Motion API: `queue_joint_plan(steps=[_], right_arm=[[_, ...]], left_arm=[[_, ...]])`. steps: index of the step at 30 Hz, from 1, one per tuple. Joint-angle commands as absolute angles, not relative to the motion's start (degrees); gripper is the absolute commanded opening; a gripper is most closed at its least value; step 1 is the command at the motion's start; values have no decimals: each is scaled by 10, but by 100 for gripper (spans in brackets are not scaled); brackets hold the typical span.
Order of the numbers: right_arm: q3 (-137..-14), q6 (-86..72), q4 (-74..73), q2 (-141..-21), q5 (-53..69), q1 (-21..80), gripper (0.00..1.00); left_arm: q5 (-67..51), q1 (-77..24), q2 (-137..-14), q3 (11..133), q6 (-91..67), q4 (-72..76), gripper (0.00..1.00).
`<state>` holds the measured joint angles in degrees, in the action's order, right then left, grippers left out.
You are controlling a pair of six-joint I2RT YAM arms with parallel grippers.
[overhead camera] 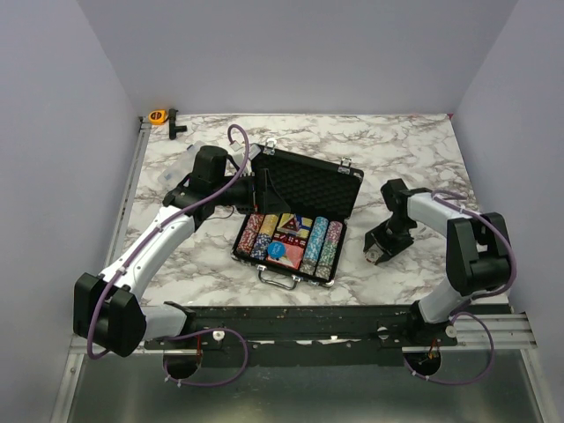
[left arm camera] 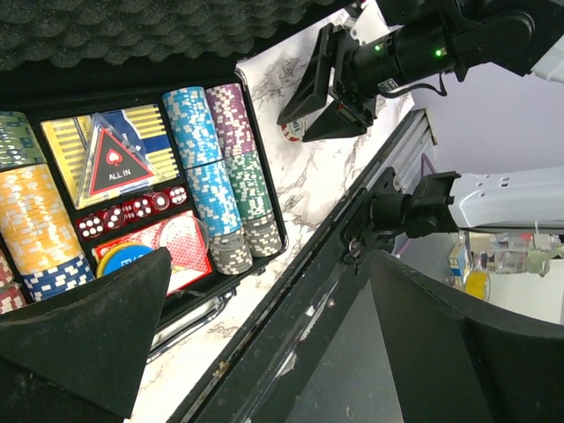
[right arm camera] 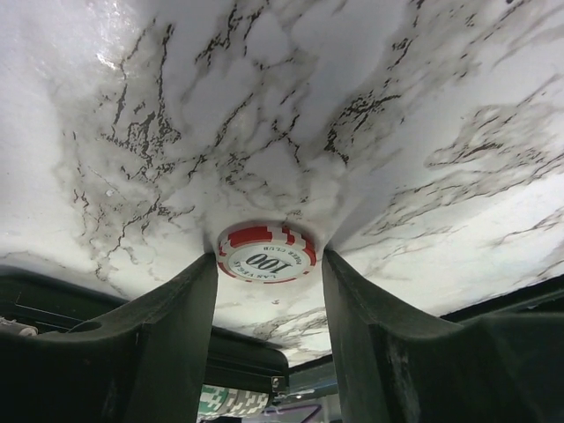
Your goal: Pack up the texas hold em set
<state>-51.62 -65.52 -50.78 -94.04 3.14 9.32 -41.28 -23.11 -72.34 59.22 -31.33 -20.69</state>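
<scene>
The right gripper [right arm camera: 270, 269] is low over the table [overhead camera: 397, 150], with one of its fingers [right arm camera: 167, 335] on each side of a red and white chip [right arm camera: 264, 256] marked 100. The chip is tilted up on its edge, and the fingers must take it by its thin rim, and that is why they reach down so close to the surface. The jaws are about half narrowed around it. On one side the finger seems to touch the rim, while on the other there is a thin gap or a shadow, so I cannot tell if the grip is already firm.

This loose chip lies to the right of the briefcase [overhead camera: 308, 187], near but apart from it. The briefcase lies open with its foam lid leaning back, so things can be dropped in from above. Inside it, the rows of chips [left arm camera: 203, 150] lie in their channels, and the red card deck [left arm camera: 181, 242] is in the middle section.

The left gripper [left arm camera: 269, 260] is wide and holds nothing. It hangs above the back of the briefcase, and I judge it is waiting there, perhaps to steady the case or close the lid when the last chip is in.
</scene>
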Motion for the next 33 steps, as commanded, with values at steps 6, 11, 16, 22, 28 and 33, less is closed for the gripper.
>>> queue_joint_plan(steps=[6,11,16,22,28,33], right_arm=[[-435,-694,-469,-931,-50,100,46],[-417,-697,-452,-928,-50,100,31],[-435,-678,-458,-931,-33,100,19],[-468,-666,-489,-915,-20,100,1],[-460,-673,-488,-872,13,100,1],[-467,-687,-503,-851,12,100,1]], left_arm=[[-430,-234,-729,584,-308,-196,93],[-428,-234,-728,580,-308,-191,93],[-420,-234,-726,577,-304,-189,93],[-411,-232,-730,577,-299,-194,93],[-409,-232,-738,570,-305,-182,93],[-405,-232,-751,567,-312,-175,92]])
